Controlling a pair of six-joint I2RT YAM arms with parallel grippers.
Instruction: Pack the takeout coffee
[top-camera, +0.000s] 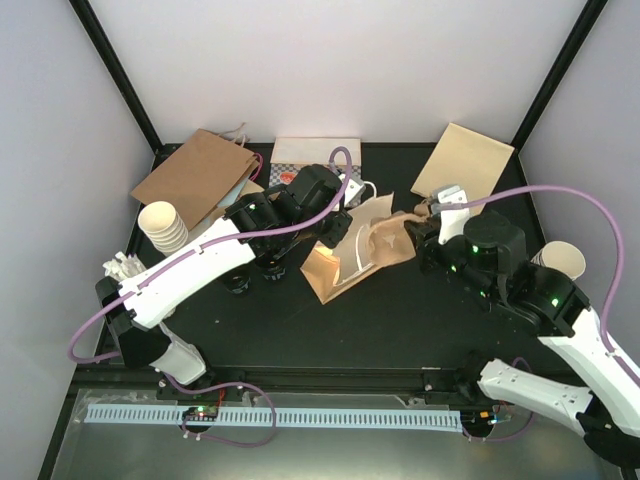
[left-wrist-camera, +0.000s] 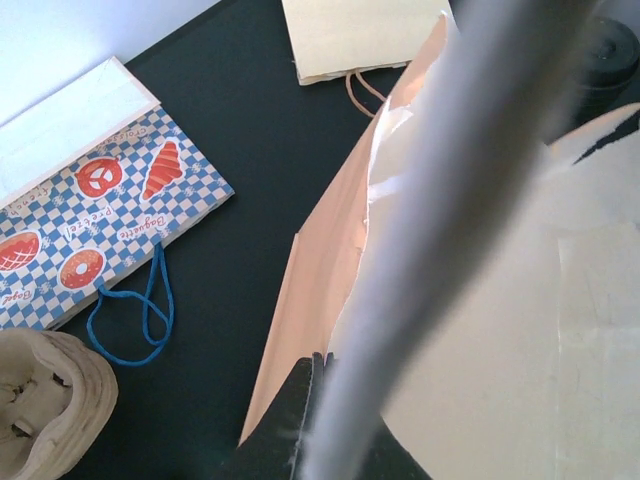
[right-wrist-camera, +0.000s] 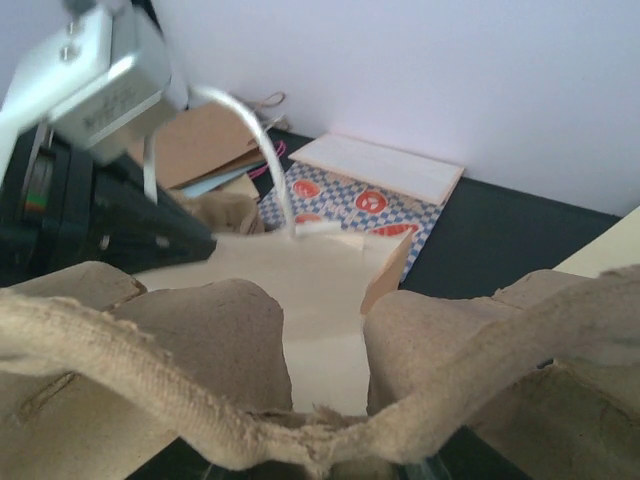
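takeout coffee (top-camera: 238, 285) left of bag (top-camera: 345, 262), tray (top-camera: 400, 240) right

Tan paper bag (top-camera: 345, 265), grey-brown cardboard tray (right-wrist-camera: 200, 340), blue-and-white checked bag (left-wrist-camera: 110, 210).

White shells on left arm (top-camera: 190, 268), right arm (top-camera: 585, 345); black joints; purple cables (top-camera: 583, 195); green lights (top-camera: 548, 298), probably LEDs.
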